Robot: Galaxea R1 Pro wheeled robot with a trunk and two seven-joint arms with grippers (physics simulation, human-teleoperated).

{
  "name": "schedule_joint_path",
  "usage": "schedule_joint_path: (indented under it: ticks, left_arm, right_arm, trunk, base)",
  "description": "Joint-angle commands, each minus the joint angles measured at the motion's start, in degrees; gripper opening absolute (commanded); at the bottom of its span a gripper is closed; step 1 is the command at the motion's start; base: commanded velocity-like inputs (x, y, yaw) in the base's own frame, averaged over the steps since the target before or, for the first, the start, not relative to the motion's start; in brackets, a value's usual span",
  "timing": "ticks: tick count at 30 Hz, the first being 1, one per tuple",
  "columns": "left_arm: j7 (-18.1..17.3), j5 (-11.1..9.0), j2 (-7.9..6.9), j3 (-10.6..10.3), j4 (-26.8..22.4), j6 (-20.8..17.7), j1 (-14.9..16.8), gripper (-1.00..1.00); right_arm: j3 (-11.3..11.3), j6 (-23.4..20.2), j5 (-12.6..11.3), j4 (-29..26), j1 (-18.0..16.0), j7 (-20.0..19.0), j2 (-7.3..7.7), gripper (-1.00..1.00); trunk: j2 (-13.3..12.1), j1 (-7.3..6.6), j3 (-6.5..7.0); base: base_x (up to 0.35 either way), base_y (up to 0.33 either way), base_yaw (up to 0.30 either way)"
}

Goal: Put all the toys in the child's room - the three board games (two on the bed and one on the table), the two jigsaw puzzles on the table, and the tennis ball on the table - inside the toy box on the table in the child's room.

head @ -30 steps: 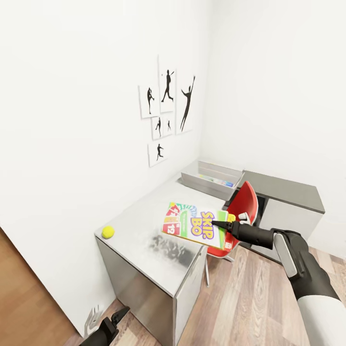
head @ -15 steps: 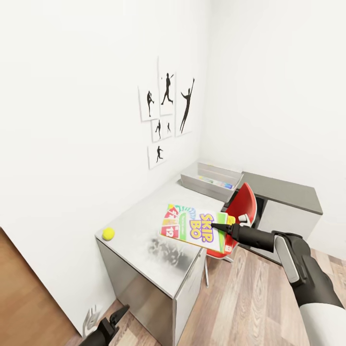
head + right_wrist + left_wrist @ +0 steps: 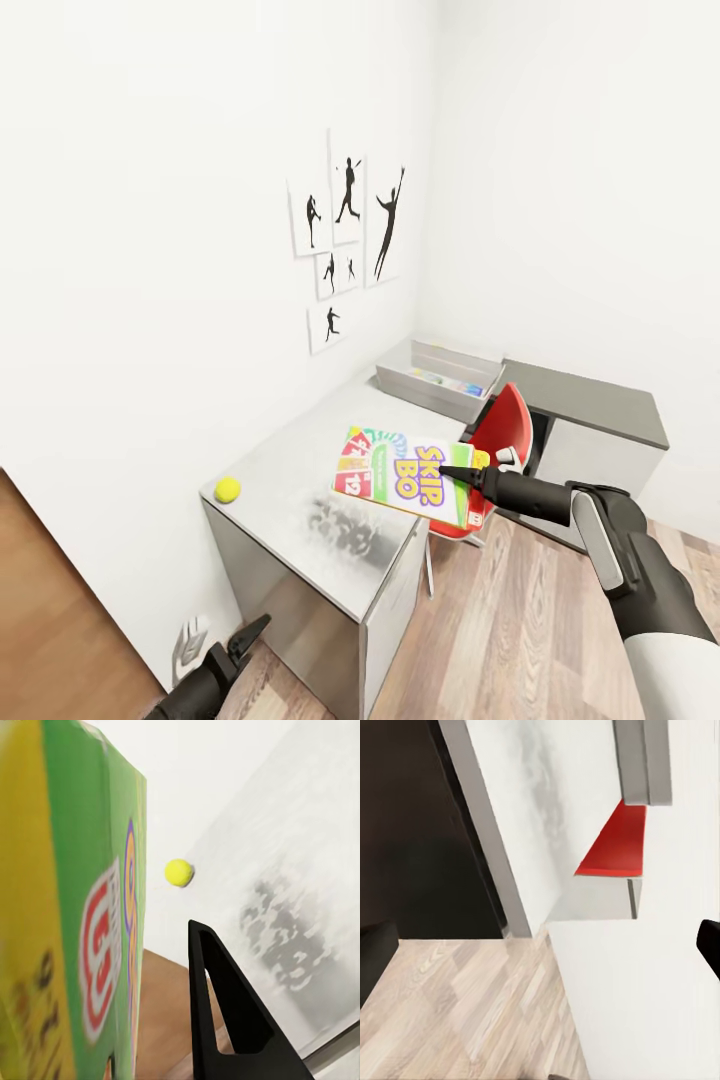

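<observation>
while the skip-bo box hangs over the desk, this is how things lie:

right gripper (image 3: 452,472): clamped on the near right edge of the skip-bo board game (image 3: 405,473), fingers closed on the card. box is held flat-ish, face up, above the table (image 3: 300,470), not resting on it.

left gripper (image 3: 245,640): at about table-top height, off the table's near end, holding nothing. can't tell how wide the jaws stand.

toy box (image 3: 440,378): far end of the table, by the far wall, open top. some coloured stuff already lies inside; too small to name.

key relation: toy box lies beyond the held game, farther along the table and a bit to the right. box's long axis runs roughly left-right across the table. right arm is much the nearer one, so the carry looks like a reach away from the robot w/ the right arm.

tennis ball (image 3: 228,489): on the table near its left edge, near corner, well apart from the toy box and from the held game.

red chair (image 3: 500,440): tucked at the table's right side, just under the held game's right end.

head vs wrist: head view gives the toy box and whole layout. right wrist view has the game edge-on, close up, w/ one dark finger (image 3: 229,1012) beside it and the tennis ball beyond on the table top. left wrist view looks at the table's top and edge, wood floor and a bit of the red chair.
</observation>
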State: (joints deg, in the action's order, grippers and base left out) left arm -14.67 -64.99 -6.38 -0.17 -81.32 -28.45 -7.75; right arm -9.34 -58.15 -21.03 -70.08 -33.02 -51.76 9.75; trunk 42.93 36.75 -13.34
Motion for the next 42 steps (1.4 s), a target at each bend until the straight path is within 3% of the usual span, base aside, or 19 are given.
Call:
schedule_joint_path:
  ticks: [1, 7, 16, 22, 26, 27, 28, 30, 31, 33, 38, 39, 42]
  left_arm:
    - [0.0, -0.4, -0.03, -0.1, -0.8, -0.4, 0.0, 1.00]
    - [0.0, -0.6, 0.00, -0.2, -5.7, -1.9, 0.5, 1.00]
    - [0.7, -0.4, 0.07, -0.5, -9.7, -7.0, 5.6, 1.00]
    - [1.1, -0.4, 0.11, -0.4, -10.2, -10.4, 11.0, 1.00]
    - [3.5, -1.0, 0.53, -0.3, -10.2, -13.6, 18.0, 1.00]
    - [3.5, -1.0, 0.53, -0.3, -10.2, -13.6, 18.0, 1.00]
    - [4.6, -1.2, 0.63, -0.3, -10.2, -14.2, 19.7, 1.00]
    - [10.0, -3.0, 0.84, -0.5, -10.1, -15.8, 26.4, 1.00]
    - [10.0, -3.0, 0.84, -0.5, -10.1, -15.8, 26.4, 1.00]
    - [14.9, -4.8, 0.89, -0.5, -9.7, -16.4, 30.7, 1.00]
    - [20.3, -7.1, 0.98, -0.8, -9.8, -16.8, 34.4, 1.00]
    - [22.9, -8.0, 1.59, -2.1, -10.1, -16.9, 35.8, 1.00]
    - [24.6, -8.4, 2.84, -3.7, -10.3, -17.0, 37.0, 1.00]
  right_arm:
    - [-0.1, -0.3, 0.1, 0.0, 0.0, -0.2, -0.02, -1.00]
    - [-0.1, -0.4, 0.1, 0.0, 0.0, -0.2, -0.03, -1.00]
    - [-1.3, -0.7, 0.1, -0.2, -0.1, -0.3, 0.77, -1.00]
    - [-5.0, -1.9, 0.0, -2.4, 0.0, -0.3, 1.47, -1.00]
    - [-7.1, -1.9, 0.1, -5.0, 0.1, -0.4, 1.95, -1.00]
    - [-7.1, -1.9, 0.1, -5.0, 0.1, -0.4, 1.95, -1.00]
    - [-7.5, -1.9, 0.2, -5.3, 0.1, -0.4, 2.02, -1.00]
    - [-10.3, -1.9, 0.2, -6.1, 0.1, -0.3, 2.32, -1.00]
    - [-10.3, -1.9, 0.2, -6.1, 0.1, -0.3, 2.32, -1.00]
    - [-12.8, -1.9, 0.2, -6.4, 0.1, -0.3, 2.93, -1.00]
    - [-14.8, -1.9, 0.2, -6.6, 0.1, -0.3, 4.45, -1.00]
    - [-15.5, -1.9, 0.2, -6.7, 0.2, -0.3, 5.56, -1.00]
    - [-15.8, -1.9, 0.3, -6.8, 0.2, -0.2, 6.16, -1.00]
  trunk:
    - [-0.4, -0.21, 0.12]
    - [-2.8, -1.53, 1.19]
    - [-6.4, -3.50, 2.81]
    - [-8.8, -4.82, 3.89]
    - [-10.4, -5.70, 4.60]
    - [-10.8, -5.92, 4.78]
    - [-11.2, -6.14, 4.96]
    - [-12.0, -6.58, 5.32]
    - [-12.4, -6.80, 5.50]
    - [-13.2, -7.24, 5.86]
    - [-15.2, -8.34, 6.76]
    - [-15.6, -8.56, 6.94]
    - [-16.8, -9.22, 7.48]
  base:
    - [0.000, 0.000, 0.000]
    - [0.000, 0.000, 0.000]
    - [0.000, 0.000, 0.000]
    - [0.000, 0.000, 0.000]
    - [0.000, 0.000, 0.000]
    - [0.000, 0.000, 0.000]
    - [0.000, 0.000, 0.000]
    - [0.000, 0.000, 0.000]
    - [0.000, 0.000, 0.000]
    - [0.000, 0.000, 0.000]
    - [0.000, 0.000, 0.000]
    - [0.000, 0.000, 0.000]
    - [0.000, 0.000, 0.000]
